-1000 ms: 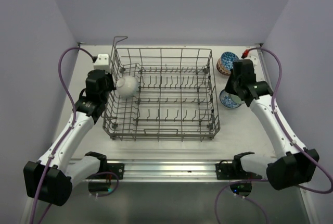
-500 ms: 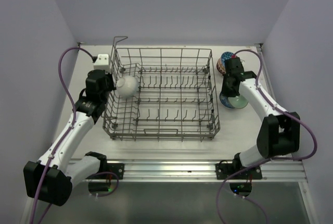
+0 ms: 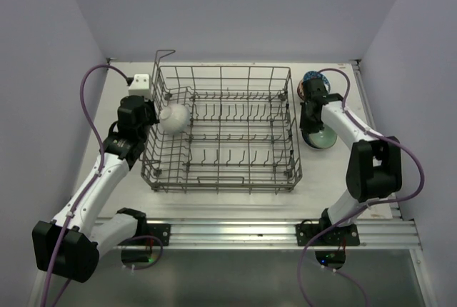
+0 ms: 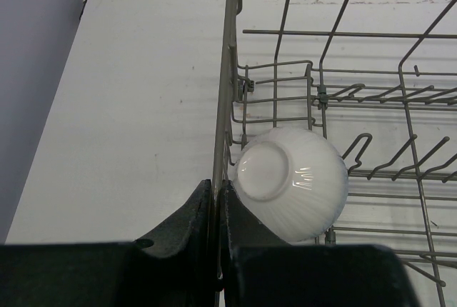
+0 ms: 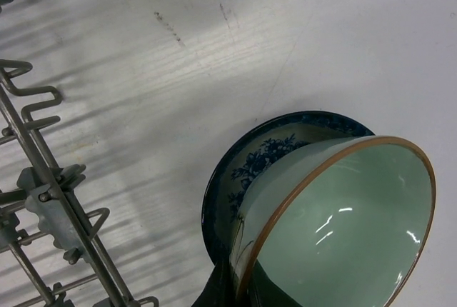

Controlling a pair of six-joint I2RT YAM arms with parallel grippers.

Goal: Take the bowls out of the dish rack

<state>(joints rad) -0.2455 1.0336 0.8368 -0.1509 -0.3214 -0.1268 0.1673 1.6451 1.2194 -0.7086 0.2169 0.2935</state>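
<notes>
The white bowl (image 4: 289, 182) was the only one we saw in the dish rack (image 3: 221, 187), at its wall nearest the bench's left edge. The left gripper (image 4: 216, 194) pinched narrow at the rack's left top rail. The bowl's foot faced up and leftward, mouth down, axis tilted. Near the right edge, the right gripper (image 5: 230, 287) clamped the pale green bowl (image 5: 343, 221), tipped over a blue-patterned bowl (image 5: 235, 171). We judged the unloading nearly done.
</notes>
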